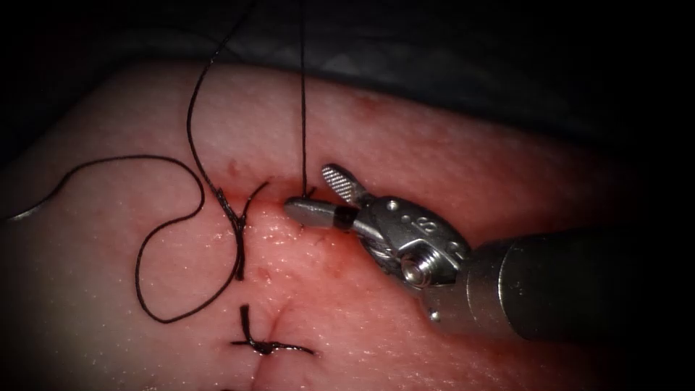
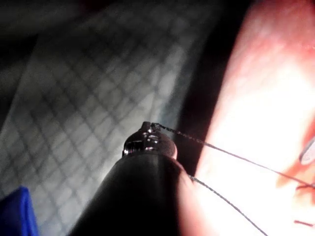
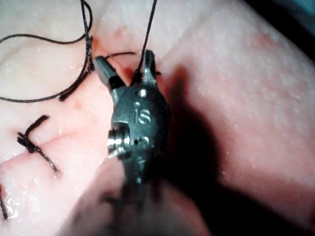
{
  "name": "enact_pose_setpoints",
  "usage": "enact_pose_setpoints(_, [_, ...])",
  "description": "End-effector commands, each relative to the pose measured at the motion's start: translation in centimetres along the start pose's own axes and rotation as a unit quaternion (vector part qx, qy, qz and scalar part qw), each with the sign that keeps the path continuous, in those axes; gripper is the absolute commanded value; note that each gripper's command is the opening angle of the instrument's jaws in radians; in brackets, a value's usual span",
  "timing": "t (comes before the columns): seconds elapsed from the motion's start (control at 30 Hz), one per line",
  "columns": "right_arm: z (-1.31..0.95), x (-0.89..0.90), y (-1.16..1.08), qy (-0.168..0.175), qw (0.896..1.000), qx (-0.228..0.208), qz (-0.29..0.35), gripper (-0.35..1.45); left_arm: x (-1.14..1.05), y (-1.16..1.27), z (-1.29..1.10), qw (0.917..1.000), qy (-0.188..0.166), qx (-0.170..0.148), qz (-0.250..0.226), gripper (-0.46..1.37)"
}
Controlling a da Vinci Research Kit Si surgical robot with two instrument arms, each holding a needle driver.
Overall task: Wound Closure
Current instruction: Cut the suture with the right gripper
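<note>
My right tool (image 1: 310, 191) comes in from the right and rests open on the tissue (image 1: 434, 159), at the upper end of the cut (image 1: 246, 217). Its jaws stand either side of a taut thread (image 1: 303, 94) that rises straight up from the tissue, and they hold nothing. In the right wrist view the same open jaws (image 3: 124, 58) flank that thread (image 3: 149, 24). My left tool (image 2: 147, 136) is off the tissue, shut on the thread (image 2: 221, 150), which runs tight from its tip. Slack thread loops (image 1: 163, 232) lie left of the cut, twisted together at its edge.
A tied stitch (image 1: 264, 346) with short cut ends crosses the cut lower down. Red fluid wets the cut's edges. A checked cloth (image 2: 98, 98) lies beyond the tissue. The thread's far left end (image 1: 25, 211) turns pale; I cannot tell whether that is the needle.
</note>
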Motion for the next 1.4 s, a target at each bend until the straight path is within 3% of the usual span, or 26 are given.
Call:
enact_pose_setpoints(0.03, [0.02, 0.00, 0.01, 0.000, 1.000, 0.002, 0.000, 1.36, 0.01, 0.01, -0.01, 1.0000, 0.000, -0.001, 0.000, -0.35])
enact_pose_setpoints(0.4, [0.36, -0.02, 0.10, 0.006, 1.000, -0.016, 0.000, 1.39, 0.21, 0.18, -0.20, 1.0000, 0.004, 0.004, 0.007, -0.35])
enact_pose_setpoints(0.73, [0.53, -0.17, 0.11, 0.006, 1.000, -0.014, -0.009, 1.39, 0.36, 0.29, -0.28, 0.9999, 0.007, 0.009, 0.010, -0.35])
enact_pose_setpoints(1.4, [0.77, -0.20, 0.11, 0.008, 1.000, -0.011, -0.010, 1.36, 0.61, 0.47, -0.51, 0.9995, 0.019, 0.015, 0.023, -0.35])
